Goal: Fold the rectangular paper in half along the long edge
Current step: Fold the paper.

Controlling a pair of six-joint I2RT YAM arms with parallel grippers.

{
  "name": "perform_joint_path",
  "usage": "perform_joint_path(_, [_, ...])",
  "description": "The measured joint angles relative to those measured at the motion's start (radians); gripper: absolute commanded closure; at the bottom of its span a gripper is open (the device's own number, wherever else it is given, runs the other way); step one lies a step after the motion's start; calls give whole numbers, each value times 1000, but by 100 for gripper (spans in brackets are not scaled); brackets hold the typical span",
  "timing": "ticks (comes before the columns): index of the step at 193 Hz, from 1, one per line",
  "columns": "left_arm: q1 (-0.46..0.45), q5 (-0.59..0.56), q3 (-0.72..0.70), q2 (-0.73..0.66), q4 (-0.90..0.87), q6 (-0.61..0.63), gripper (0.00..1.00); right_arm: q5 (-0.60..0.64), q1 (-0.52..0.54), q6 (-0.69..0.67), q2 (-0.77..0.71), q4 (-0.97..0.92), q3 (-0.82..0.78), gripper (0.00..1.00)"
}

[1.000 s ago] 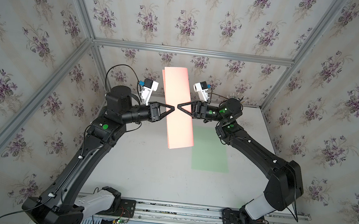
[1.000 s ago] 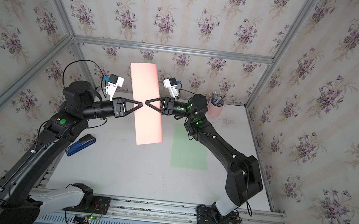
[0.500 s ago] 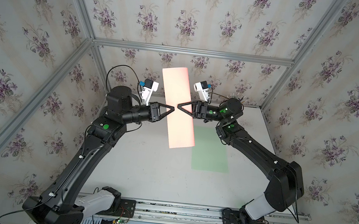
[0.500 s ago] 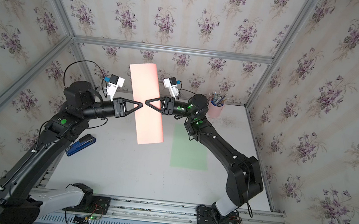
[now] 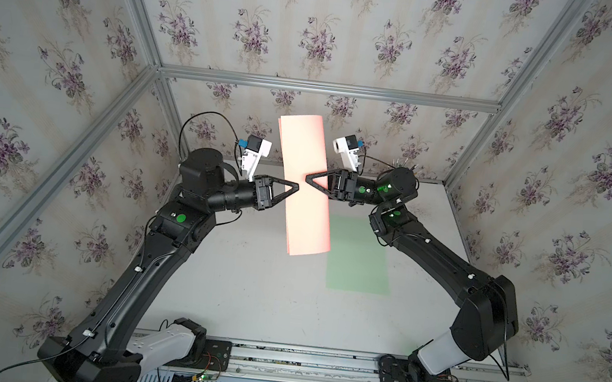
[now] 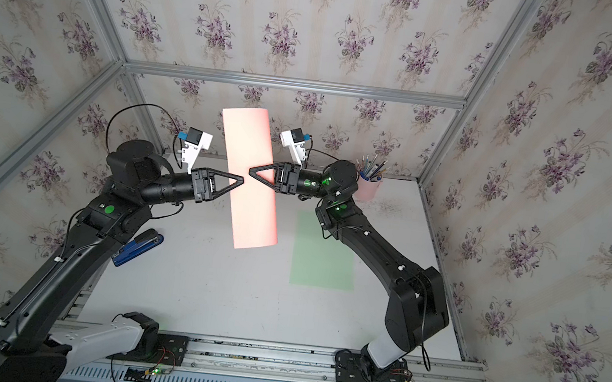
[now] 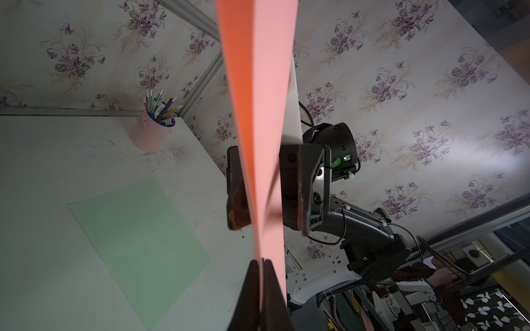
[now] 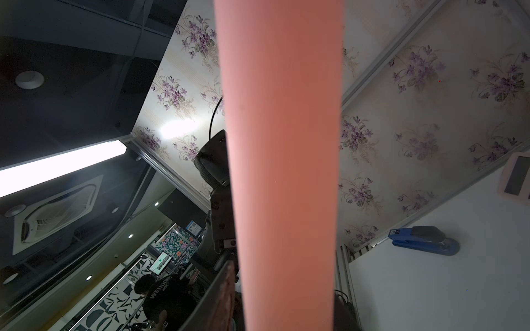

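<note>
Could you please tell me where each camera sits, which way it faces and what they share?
Top views: overhead, looking down on the table, both arms, left gripper and right gripper.
Left wrist: on the left arm, facing the right gripper past the pink paper; its own shut fingertips show.
Right wrist: on the right arm, facing the paper's broad side; one own finger shows.
Shared: all views show the pink paper.

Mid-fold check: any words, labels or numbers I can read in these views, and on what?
Nothing reads with certainty.
White lettering on a bystander's black shirt: too blurred.
Screen behind him: too small.
Pink paper, green paper, blue stapler: no print visible.
</note>
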Motion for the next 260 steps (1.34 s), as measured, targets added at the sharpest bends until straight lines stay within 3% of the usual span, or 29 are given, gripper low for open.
perform_joint_path(45, [0, 43, -17, -6, 75, -39, 100, -16, -13, 0, -2, -3, 23, 68])
perform_joint_path(130, [0, 84, -17, -9, 160, -74, 100, -51, -14, -16, -43, -43, 46, 70])
perform_joint_path(219, [0, 95, -6, -20, 163, -74, 100, -72, -21, -122, -71, -196, 64, 87])
perform_joint_path(260, [0, 95, 0, -27, 159, -73, 100, -81, -33, -146, -83, -230, 66, 100])
